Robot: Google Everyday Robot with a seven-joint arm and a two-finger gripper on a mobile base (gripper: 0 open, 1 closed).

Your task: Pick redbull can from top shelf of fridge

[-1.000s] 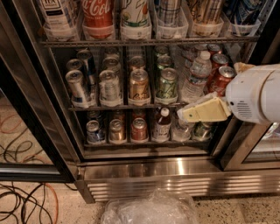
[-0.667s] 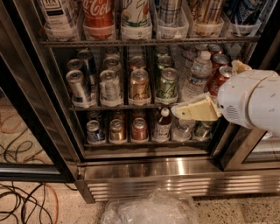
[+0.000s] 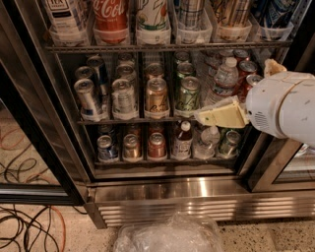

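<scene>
The task is barely begun. The redbull can (image 3: 191,11) stands untouched in a clear lane bin (image 3: 193,34) on the top shelf (image 3: 162,47), at the upper middle of the frame. The tool (image 3: 219,115) hangs at centre right before the fridge (image 3: 197,194), level with the middle rack (image 3: 128,120) and well below the can. Nothing shows in its grasp, and it is wide open. Rising, reaching in, gripping and drawing out all remain.

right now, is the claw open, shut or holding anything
claw: open, holding nothing; it is in front of the middle rack, right side, below the top shelf
</scene>
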